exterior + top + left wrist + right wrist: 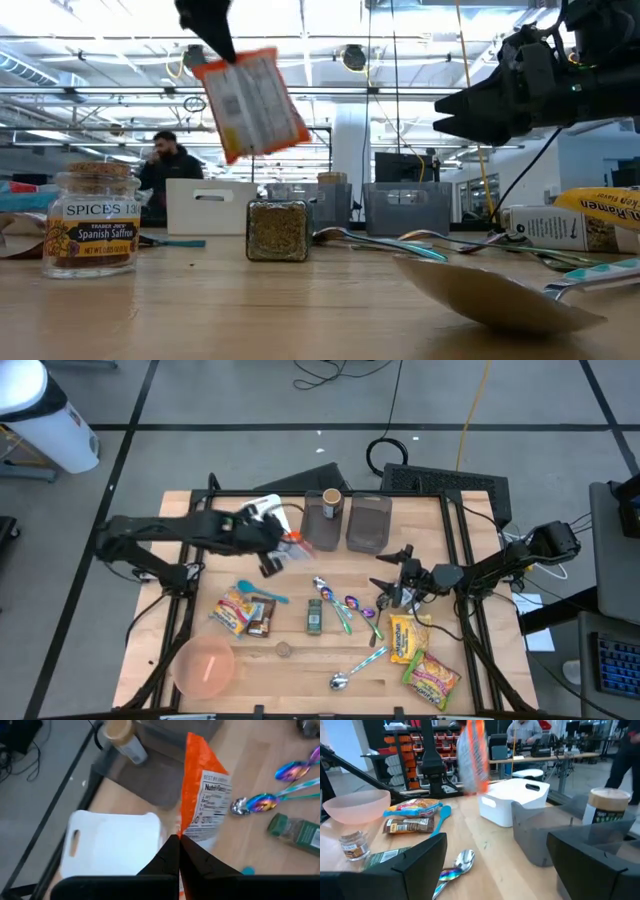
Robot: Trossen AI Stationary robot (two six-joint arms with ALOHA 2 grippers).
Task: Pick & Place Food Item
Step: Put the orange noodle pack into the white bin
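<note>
From above, the left gripper (283, 545) holds an orange food packet (292, 538) over the table, close to the white bin (262, 508), probably its goal. The right gripper (392, 572) waits near the spoons (352, 603), fingers spread.

The low view alone shows that the packet (250, 102) hangs well clear of the wood.

The left wrist view shows the fingers (172, 855) pressed together, pinching the packet's edge.

The right wrist view adds the pink bowl (356, 805).

Left tool (290, 540) clamped shut, raised above table (arm outstretched); right tool (388, 582) gaping, raised too.
</note>
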